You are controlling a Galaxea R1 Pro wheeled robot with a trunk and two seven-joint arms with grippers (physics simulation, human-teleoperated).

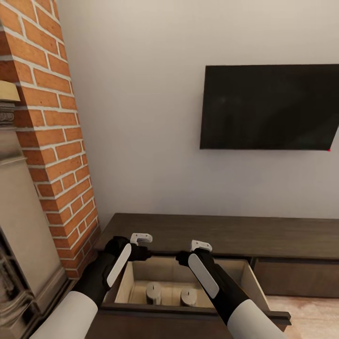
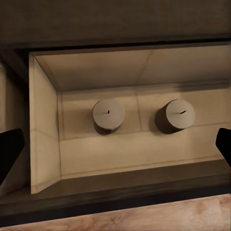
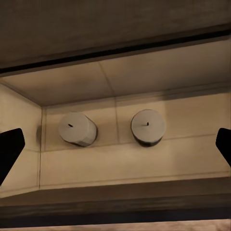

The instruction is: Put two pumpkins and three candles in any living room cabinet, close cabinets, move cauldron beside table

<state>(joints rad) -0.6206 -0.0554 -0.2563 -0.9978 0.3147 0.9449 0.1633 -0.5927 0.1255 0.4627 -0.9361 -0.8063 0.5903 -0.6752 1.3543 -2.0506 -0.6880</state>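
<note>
The long dark-brown cabinet point(image 1: 212, 230) stands against the wall with its left drawer point(image 1: 126, 278) pulled out, showing a light wooden interior. Two grey-beige candles point(image 1: 153, 292) point(image 1: 189, 296) stand upright side by side on the drawer floor. They also show from above in the left wrist view, candles point(image 2: 108, 114) point(image 2: 176, 115), and in the right wrist view, candles point(image 3: 76, 128) point(image 3: 148, 126). My left gripper point(image 1: 146, 254) point(image 2: 115, 149) and right gripper point(image 1: 182, 258) point(image 3: 115, 147) hover above the drawer. Both are open and hold nothing.
A red brick chimney with a fireplace surround point(image 1: 52, 141) rises close on the left. A black TV point(image 1: 270, 108) hangs on the wall above the cabinet. The neighbouring drawer front point(image 1: 296, 278) is shut. Wooden floor point(image 1: 310, 320) lies at the lower right.
</note>
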